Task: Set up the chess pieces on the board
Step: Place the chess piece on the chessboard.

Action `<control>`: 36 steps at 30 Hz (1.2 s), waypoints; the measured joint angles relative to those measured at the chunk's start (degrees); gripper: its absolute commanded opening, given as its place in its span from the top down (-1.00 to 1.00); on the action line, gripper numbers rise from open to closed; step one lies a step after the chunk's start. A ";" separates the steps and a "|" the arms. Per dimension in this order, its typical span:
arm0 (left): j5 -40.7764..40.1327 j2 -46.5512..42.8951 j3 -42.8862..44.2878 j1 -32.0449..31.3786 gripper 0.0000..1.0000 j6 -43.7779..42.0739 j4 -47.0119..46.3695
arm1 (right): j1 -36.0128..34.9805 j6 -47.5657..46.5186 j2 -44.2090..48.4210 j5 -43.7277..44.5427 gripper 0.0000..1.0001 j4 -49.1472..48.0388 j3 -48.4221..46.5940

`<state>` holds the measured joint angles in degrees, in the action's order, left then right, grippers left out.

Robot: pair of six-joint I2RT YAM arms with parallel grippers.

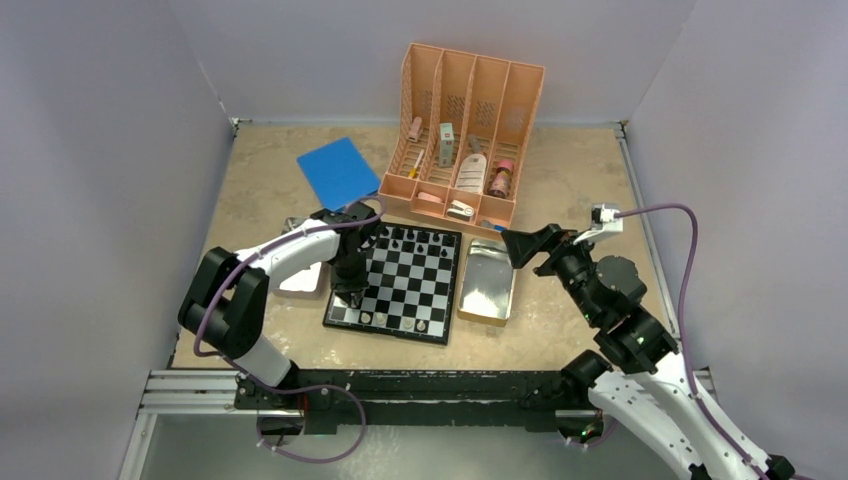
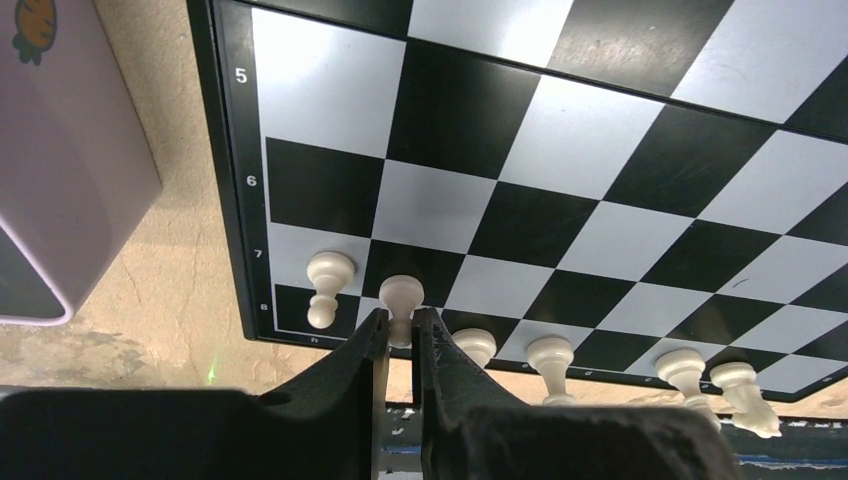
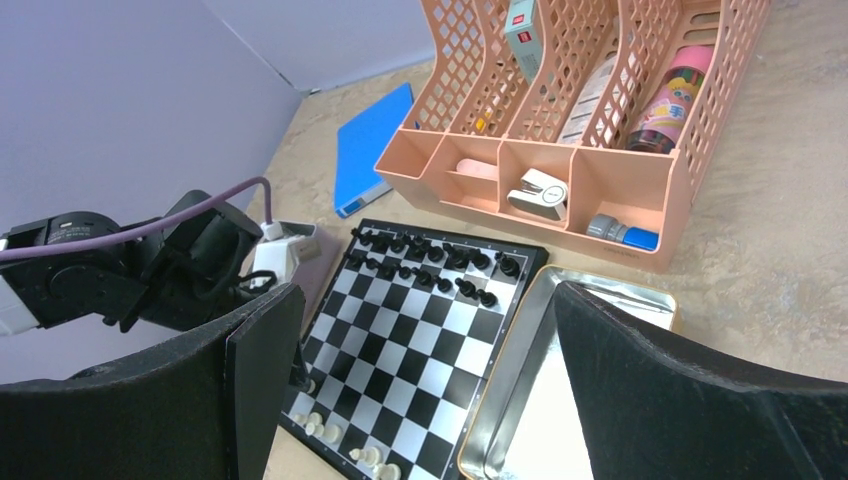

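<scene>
The board [image 1: 400, 290] lies mid-table between the arms. Black chess pieces [image 1: 420, 240] fill its two far rows, seen also in the right wrist view [image 3: 440, 255]. Several white pieces stand along its near edge [image 2: 550, 355]. My left gripper [image 2: 400, 325] is down at the board's near left corner [image 1: 348, 295], shut on the stem of a white pawn [image 2: 401, 295] that stands upright beside another white pawn [image 2: 327, 285]. My right gripper [image 1: 520, 245] hovers wide open above the tray, nothing between its fingers [image 3: 425, 300].
A shiny metal tray [image 1: 487, 285] lies right of the board, and a lilac box sits left of it under my left arm. A peach organizer [image 1: 465, 130] with bottles stands behind. A blue book [image 1: 337, 170] lies at back left. The lilac box [image 2: 70, 170] borders the board.
</scene>
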<state>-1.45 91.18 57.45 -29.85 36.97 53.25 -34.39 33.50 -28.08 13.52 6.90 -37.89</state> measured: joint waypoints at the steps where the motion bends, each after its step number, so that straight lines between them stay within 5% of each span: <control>1: -0.15 0.00 0.00 0.00 0.73 0.00 0.28 | 0.00 0.00 -0.09 0.00 -0.94 0.00 0.00; 36: -0.35 0.66 -0.09 0.00 0.70 -0.09 -0.48 | 0.00 0.00 -0.35 0.00 -0.94 -0.17 0.00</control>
<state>-1.80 91.83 57.36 -29.85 36.88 52.77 -34.39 33.50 -28.42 13.52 6.72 -37.89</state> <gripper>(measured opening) 0.149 0.972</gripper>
